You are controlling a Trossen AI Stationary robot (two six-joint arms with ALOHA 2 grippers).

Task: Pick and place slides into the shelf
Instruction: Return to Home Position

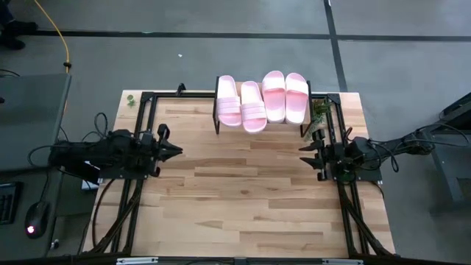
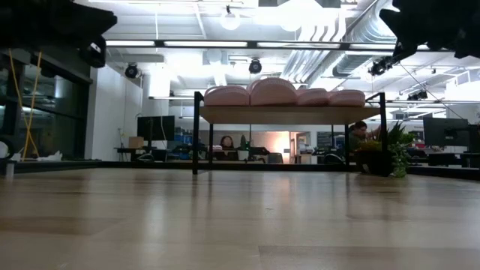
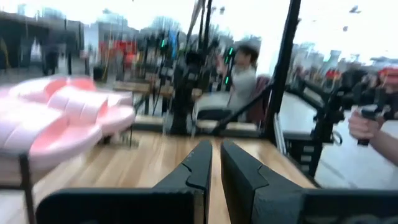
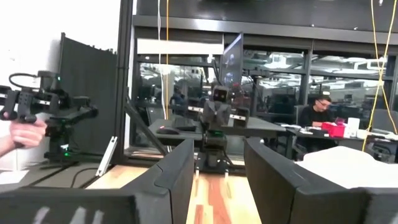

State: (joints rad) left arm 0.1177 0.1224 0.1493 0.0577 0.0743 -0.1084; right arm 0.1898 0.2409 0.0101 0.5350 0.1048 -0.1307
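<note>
The left end effector [image 1: 175, 151] hovers at the worktop's [image 1: 243, 199] left edge, fingers nearly together with a thin gap, holding nothing. All four pink slides [image 1: 261, 103] lie side by side on the shelf [image 1: 262, 125] at the far edge. The right end effector [image 1: 305, 149] waits at the right edge, fingers parted, empty.
</note>
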